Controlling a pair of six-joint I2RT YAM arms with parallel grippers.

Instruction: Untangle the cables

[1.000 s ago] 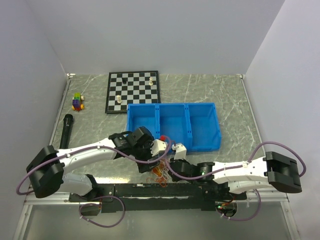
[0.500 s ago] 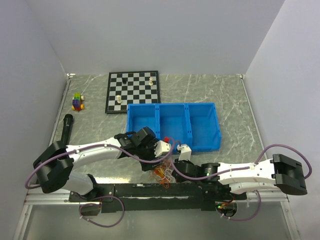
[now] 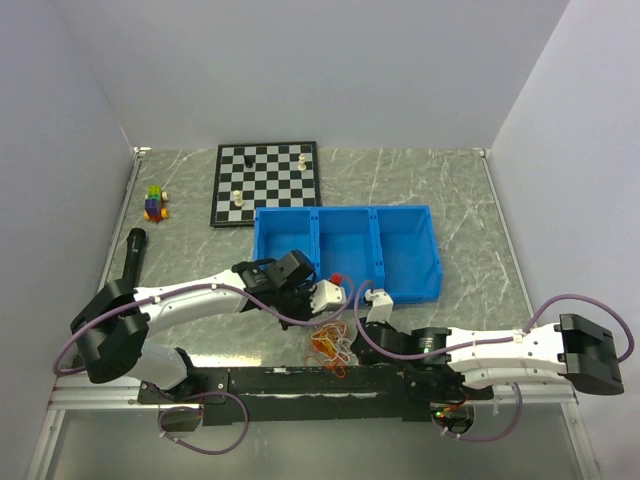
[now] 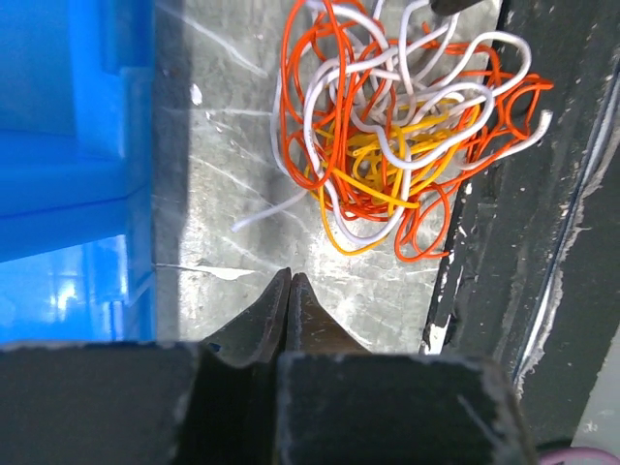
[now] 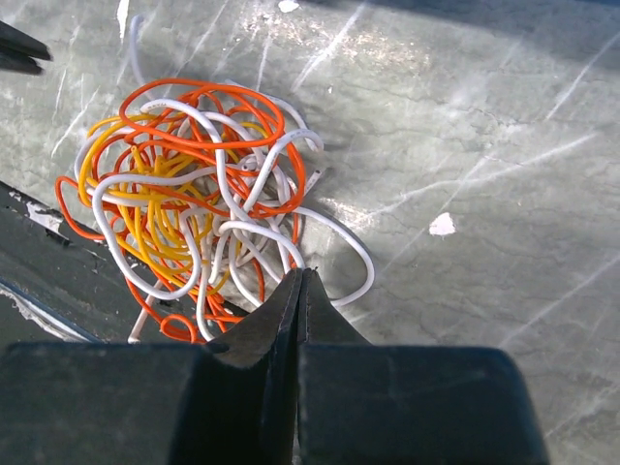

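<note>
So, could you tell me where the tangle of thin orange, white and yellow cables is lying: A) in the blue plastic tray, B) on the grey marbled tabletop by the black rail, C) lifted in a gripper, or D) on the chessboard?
B: the cables lie loose on the tabletop, one edge over the black rail, outside the blue tray.

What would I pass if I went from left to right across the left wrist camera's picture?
blue bin → bare grey table → tangled cables → black rail
</note>
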